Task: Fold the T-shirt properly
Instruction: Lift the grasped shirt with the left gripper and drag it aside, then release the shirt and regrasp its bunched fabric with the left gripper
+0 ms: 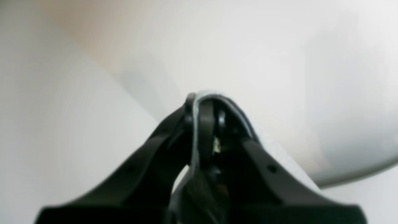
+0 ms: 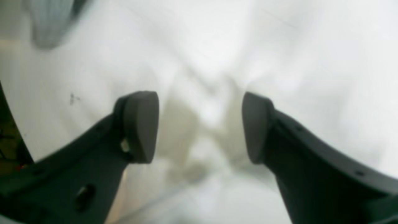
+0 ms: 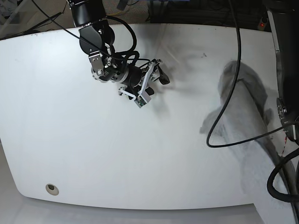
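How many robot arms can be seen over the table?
2. The right arm reaches in from the top left of the base view; the left arm stands at the right edge, mostly cut off, over the T-shirt.

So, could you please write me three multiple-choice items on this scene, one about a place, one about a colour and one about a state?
1. Where does the T-shirt lie in the base view?
A. along the right side of the table
B. in the middle
C. at the near left corner

2. What colour is the table?
A. black
B. white
C. brown

3. How does the right gripper stand?
A. shut on cloth
B. shut on nothing
C. open, holding nothing

Answers:
1. A, as the grey cloth stretches down the right side, partly beyond the table's edge.
2. B, as its bare top is white in the base view.
3. C, as the right wrist view shows its pads wide apart with only bare surface between them; the left gripper, by contrast, is shut on a fold of the cloth.
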`<move>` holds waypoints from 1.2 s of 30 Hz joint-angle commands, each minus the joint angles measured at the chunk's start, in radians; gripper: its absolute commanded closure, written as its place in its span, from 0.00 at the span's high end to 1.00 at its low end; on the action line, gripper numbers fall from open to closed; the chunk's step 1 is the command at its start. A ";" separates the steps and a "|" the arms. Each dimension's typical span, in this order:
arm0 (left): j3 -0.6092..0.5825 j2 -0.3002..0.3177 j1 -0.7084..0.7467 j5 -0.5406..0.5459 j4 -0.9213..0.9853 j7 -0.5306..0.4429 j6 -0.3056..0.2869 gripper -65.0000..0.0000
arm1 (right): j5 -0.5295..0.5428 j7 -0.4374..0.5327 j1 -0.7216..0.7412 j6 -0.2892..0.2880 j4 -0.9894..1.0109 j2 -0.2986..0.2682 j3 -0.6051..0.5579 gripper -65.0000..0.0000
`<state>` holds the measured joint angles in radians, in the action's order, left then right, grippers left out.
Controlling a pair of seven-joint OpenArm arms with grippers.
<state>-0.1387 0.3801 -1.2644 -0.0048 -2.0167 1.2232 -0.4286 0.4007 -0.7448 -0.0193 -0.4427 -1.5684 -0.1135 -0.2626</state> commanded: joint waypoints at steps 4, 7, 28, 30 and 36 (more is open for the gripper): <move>-0.006 -0.089 -0.045 -0.017 0.000 0.051 0.007 0.00 | 0.017 0.017 0.014 -0.005 -0.020 0.004 0.003 0.62; -0.012 -0.106 -0.045 -0.016 0.001 0.116 0.007 0.00 | 0.017 0.017 0.014 -0.005 -0.020 0.005 0.003 0.62; 0.330 0.205 0.217 -0.017 0.000 0.132 -0.180 0.00 | 0.010 0.017 0.051 -0.001 0.050 0.065 -0.077 0.62; 0.374 0.231 0.265 -0.016 0.000 0.132 -0.204 0.00 | 0.010 0.017 0.065 -0.001 0.085 0.074 -0.096 0.62; 0.456 0.267 0.354 -0.019 0.000 0.132 -0.266 0.00 | 0.010 0.021 0.118 0.000 0.201 0.125 -0.142 0.62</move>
<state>0.3092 0.6132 -0.8970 -0.0299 -2.0121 1.3842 -0.6754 0.4042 -0.7185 0.0795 -0.4393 -1.3808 -0.0124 -0.3904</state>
